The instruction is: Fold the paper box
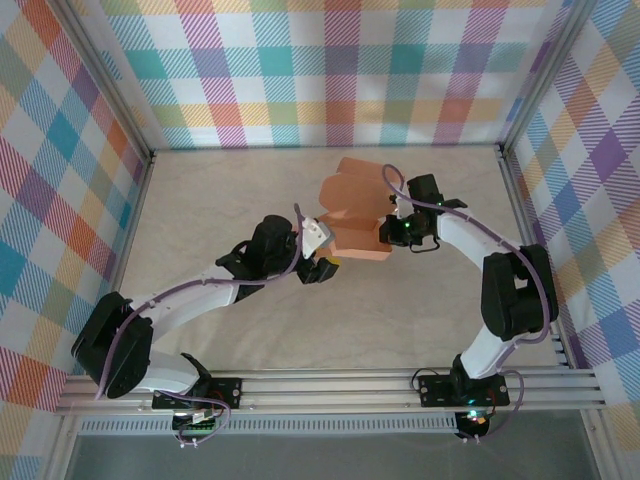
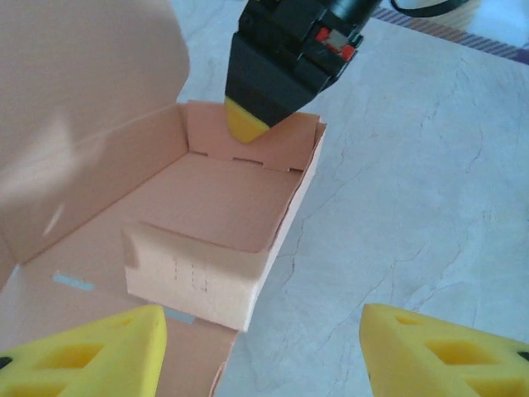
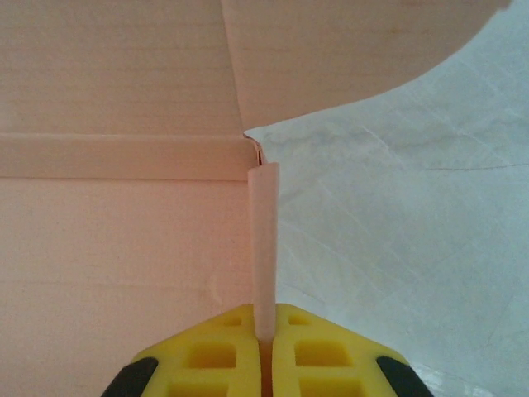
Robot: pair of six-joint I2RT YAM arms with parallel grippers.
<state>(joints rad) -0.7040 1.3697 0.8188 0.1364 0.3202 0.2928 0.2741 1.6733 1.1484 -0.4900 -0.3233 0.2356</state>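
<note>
Three plaid walls (image 1: 330, 70) around a marbled table (image 1: 230, 190), metal rail (image 1: 330, 385) along the near edge. Paper box (image 1: 352, 215) mid-table, toward the far side, between both arms. Raised lid flap screening one side of the left wrist view. Box half formed: open tray facing up, long axis roughly left to right, rounded lid flap standing on the far side. Right gripper (image 3: 264, 343) pinched tight on the tray's end wall, edge-on between the pads. Left gripper (image 2: 264, 356) spread fairly wide just short of the opposite end, holding nothing.
</note>
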